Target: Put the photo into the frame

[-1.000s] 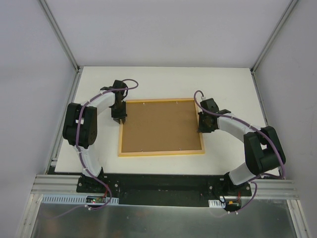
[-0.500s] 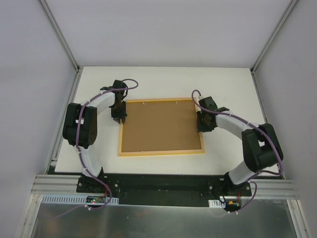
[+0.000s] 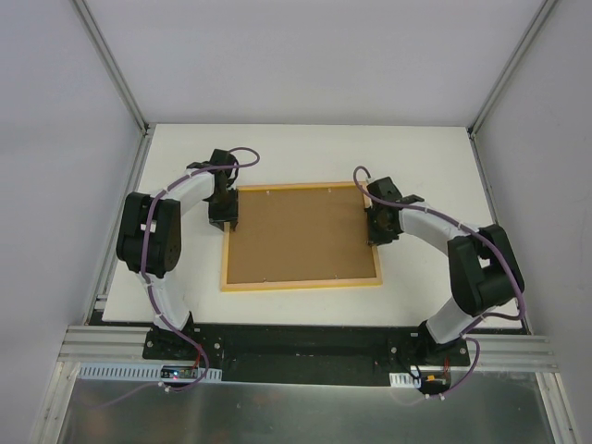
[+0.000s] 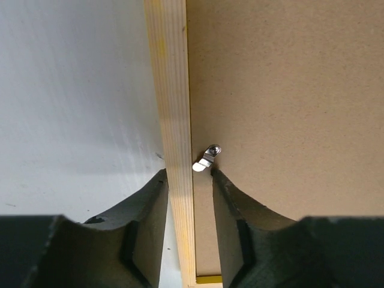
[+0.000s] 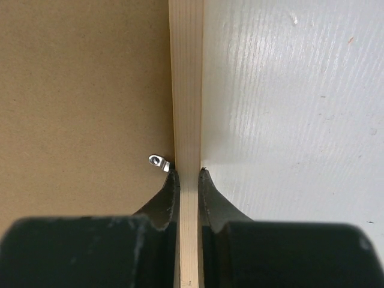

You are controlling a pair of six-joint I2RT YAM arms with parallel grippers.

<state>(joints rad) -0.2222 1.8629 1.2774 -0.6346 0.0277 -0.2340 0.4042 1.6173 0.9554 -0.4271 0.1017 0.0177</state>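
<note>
The frame [image 3: 301,283] lies back side up on the white table, its pale wood rails around a brown backing board [image 3: 301,236]. The photo is hidden. My left gripper [image 3: 227,220] straddles the left rail [image 4: 174,120]. It is open: the outer finger lies against the wood, while the inner finger [image 4: 225,198] stands apart over the board beside a small metal clip [image 4: 207,158]. My right gripper [image 3: 377,231] is shut on the right rail [image 5: 186,90], both fingertips pressed to the wood, with another clip [image 5: 159,162] just left of it.
White table [image 3: 305,153] extends behind and beside the frame. Grey enclosure walls and metal posts [image 3: 111,65] rise at the left and right. The arm bases sit on a black bar [image 3: 305,342] at the near edge.
The right gripper has shifted slightly up along the right rail and closed on it. The left gripper's jaws have widened a little on the left rail.
</note>
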